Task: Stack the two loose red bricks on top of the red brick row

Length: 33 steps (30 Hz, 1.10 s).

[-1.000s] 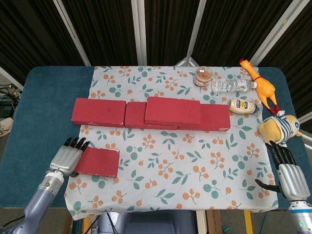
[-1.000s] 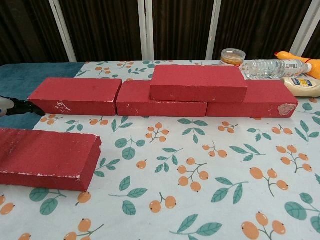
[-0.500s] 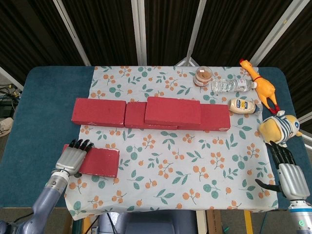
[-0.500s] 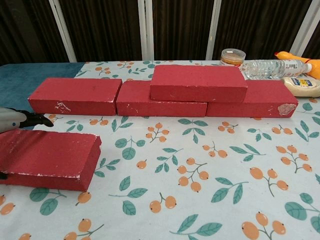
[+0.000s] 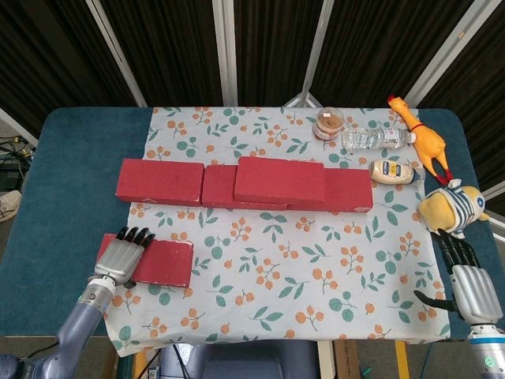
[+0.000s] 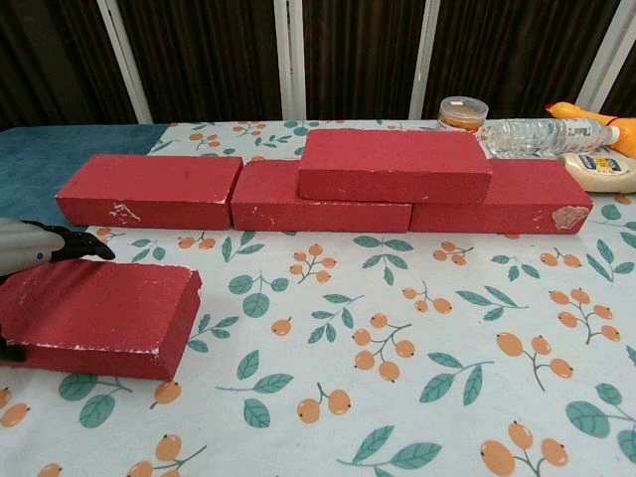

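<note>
Red foam-like, the loose brick (image 5: 156, 262) lies under the left hand (image 5: 122, 254), whose fingers are laid flat over its left end, a thumb apparently at the near edge; whether it is truly clamped I cannot tell. One brick (image 5: 279, 180) already tops the row (image 5: 162, 181) ahead. Next: secure the grip, lift. The right hand (image 5: 467, 284) idles, fingers apart.

Bare cloth (image 5: 316, 260) between loose brick (image 5: 162, 262) and brick row (image 5: 245, 188); clutter far right.
</note>
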Motion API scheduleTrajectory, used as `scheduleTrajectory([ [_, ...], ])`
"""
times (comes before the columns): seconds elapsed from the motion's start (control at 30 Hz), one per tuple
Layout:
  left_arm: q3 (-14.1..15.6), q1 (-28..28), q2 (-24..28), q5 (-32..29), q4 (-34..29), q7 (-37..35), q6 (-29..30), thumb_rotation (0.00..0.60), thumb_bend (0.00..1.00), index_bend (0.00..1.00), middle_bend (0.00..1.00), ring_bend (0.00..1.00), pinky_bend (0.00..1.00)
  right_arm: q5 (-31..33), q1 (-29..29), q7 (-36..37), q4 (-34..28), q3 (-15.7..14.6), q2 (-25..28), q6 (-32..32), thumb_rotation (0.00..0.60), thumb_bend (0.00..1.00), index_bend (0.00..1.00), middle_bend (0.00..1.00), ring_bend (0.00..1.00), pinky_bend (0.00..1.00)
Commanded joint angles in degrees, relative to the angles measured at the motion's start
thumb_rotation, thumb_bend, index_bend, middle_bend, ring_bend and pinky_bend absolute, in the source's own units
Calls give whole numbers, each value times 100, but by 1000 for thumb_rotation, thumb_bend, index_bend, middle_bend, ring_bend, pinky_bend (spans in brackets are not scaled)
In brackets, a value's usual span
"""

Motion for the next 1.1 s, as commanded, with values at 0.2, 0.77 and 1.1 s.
scheduleTrajectory([
  [0.2,62,-78,-98,78,138,85,71,600,0,0,2,0,88,80,46,13,14,-37,11,-25,600,139,0,9,0,0],
  [0.77,176,-273,-204,-171,228,433,174,600,0,101,187,96,196,157,116,70,4,-133,58,8,600,139,0,9,0,0],
  [1.1,-140,-472,123,-325,33,37,-82,600,0,227,280,138,201,199,145,50,2,-171,49,53,600,139,0,9,0,0],
])
